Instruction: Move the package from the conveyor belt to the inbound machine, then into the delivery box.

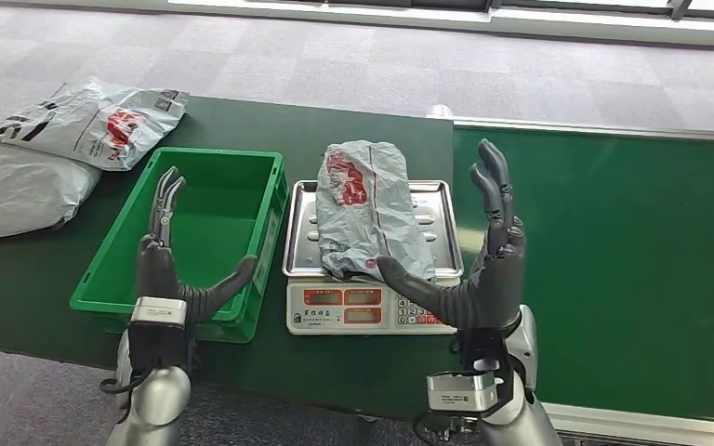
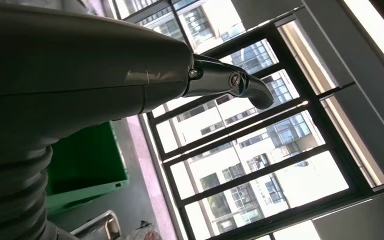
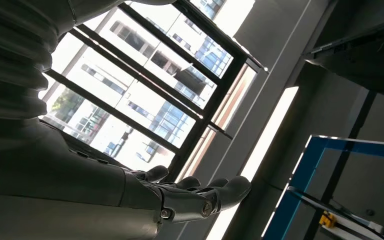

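Package [image 1: 369, 209] — 1 grey crumpled bag, red print, lying on the scale [image 1: 372, 279]. Green crate [image 1: 265, 200] beside it. Left hand [image 1: 172, 265], right hand [image 1: 479, 265] — fingers spread wide, holding nothing.

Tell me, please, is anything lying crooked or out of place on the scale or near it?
Slightly. The grey package lies on the scale tray, but its far end hangs past the tray's back edge. It is crumpled, not torn as far as visible. The green crate beside it sits upright.
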Robot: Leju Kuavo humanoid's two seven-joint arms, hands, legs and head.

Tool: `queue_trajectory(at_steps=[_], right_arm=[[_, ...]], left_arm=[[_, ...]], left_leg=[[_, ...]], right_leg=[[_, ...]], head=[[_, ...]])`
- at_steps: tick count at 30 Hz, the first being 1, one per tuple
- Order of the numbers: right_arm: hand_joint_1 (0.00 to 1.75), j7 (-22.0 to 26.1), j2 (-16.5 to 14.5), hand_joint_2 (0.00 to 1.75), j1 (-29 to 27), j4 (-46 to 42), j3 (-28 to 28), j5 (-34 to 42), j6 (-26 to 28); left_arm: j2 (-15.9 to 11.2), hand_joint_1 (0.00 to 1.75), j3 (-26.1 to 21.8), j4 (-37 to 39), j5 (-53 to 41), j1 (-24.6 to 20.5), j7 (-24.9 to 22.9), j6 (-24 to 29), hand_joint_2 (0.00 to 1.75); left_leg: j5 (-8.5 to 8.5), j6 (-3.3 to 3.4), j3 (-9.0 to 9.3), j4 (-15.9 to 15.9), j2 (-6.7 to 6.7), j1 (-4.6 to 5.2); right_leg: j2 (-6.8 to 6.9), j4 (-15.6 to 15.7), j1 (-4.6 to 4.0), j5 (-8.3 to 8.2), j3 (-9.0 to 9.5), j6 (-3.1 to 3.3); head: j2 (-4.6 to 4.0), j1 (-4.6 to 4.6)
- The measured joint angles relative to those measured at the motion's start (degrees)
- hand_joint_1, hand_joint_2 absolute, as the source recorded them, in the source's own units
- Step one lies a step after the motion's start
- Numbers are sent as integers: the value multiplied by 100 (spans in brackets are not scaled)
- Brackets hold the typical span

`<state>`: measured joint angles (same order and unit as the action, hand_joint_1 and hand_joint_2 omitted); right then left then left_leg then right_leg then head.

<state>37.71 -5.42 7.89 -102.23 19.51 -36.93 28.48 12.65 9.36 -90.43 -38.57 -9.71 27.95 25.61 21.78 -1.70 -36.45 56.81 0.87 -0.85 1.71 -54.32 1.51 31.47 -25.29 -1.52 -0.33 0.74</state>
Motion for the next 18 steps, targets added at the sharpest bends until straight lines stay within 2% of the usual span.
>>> queue_trajectory(at_steps=[4,12,15,18], right_arm=[[0,-65,-9,175,-1,-4,77,99,52],[0,-119,-20,175,-56,8,143,242,216],[0,-133,-20,175,-61,28,146,292,255],[0,-163,-20,175,-61,52,147,314,227]], left_arm=[[-56,0,382,422,-519,-756,-306,215,175],[-77,0,1020,1342,-1156,-1738,-615,263,175],[-79,0,1257,1741,-1406,-2036,-622,20,175],[-90,0,1577,2292,-1633,-2307,-517,-583,175]], left_leg=[[-6,2,-1,1,0,0],[-6,2,-2,2,0,1],[-6,2,-2,2,2,0],[-6,2,-3,2,2,1]], right_leg=[[-4,-2,1,-10,-2,-2],[-8,-2,1,-11,-4,-2],[-10,-2,0,-11,-4,-2],[-9,-2,1,-11,-5,-2]], head=[[0,1],[0,1],[0,1],[0,0]])
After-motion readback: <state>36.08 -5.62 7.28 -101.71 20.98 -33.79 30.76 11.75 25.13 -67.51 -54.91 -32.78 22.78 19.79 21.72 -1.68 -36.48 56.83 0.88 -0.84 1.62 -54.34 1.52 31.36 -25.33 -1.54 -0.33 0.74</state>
